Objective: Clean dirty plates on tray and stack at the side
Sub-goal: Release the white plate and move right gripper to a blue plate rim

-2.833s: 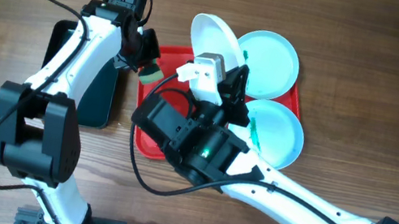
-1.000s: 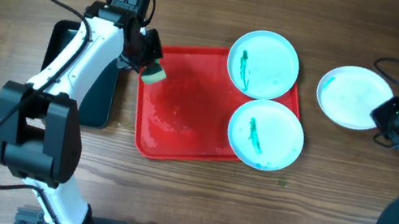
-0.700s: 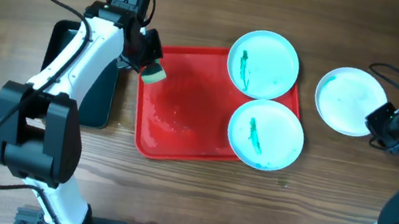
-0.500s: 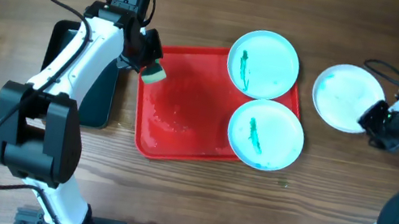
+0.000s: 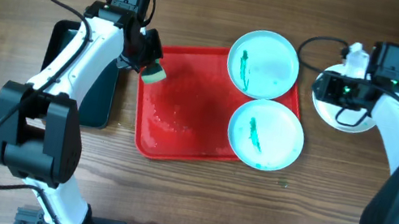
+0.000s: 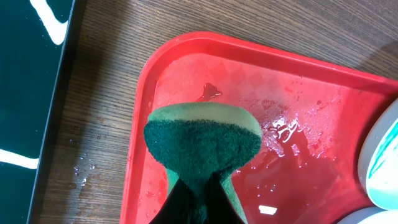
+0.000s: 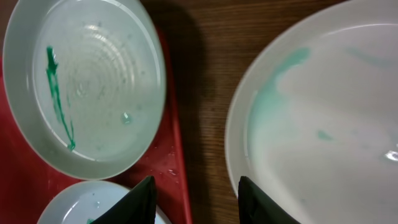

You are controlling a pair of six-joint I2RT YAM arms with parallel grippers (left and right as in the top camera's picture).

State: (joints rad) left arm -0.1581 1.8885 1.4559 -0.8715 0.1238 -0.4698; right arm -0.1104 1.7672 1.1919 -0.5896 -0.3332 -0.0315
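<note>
1. Gripping the small green sponge (image 5: 154, 75), the left gripper (image 5: 148, 67) has its dark fingers (image 6: 194, 200) pinched together on the pad's lower end; in the left wrist view the sponge's dark scouring face is turned toward the camera.
2. The sponge hangs over the far left corner of the red tray (image 5: 181, 121), just inside the raised rim; whether it touches the tray floor I cannot tell; the floor there is wet, with droplets and a thin glossy film.
3. The right gripper (image 5: 329, 87) is over the left edge of the white plate (image 5: 327, 111); its two fingertips (image 7: 144, 199) stand well apart with nothing between them; beneath the gap lies the bare strip of wooden table (image 5: 166, 205) between tray and plate.
4. The white plate rests on the table just beside the tray's right side, off the tray; a faint pale green wash shows on its inner surface in the right wrist view.
5. One turquoise plate (image 5: 264, 64) sits at the tray's far right corner, its edge overlapping the rim; a teal-green streak runs down its left half.
6. The second turquoise plate (image 5: 266, 134) lies just nearer, at the tray's right side, touching or almost touching the first; it too carries a teal streak near its middle.
7. A smaller dark green tray (image 5: 99, 98) lies on the table left of the red tray, partly under the left arm.
</note>
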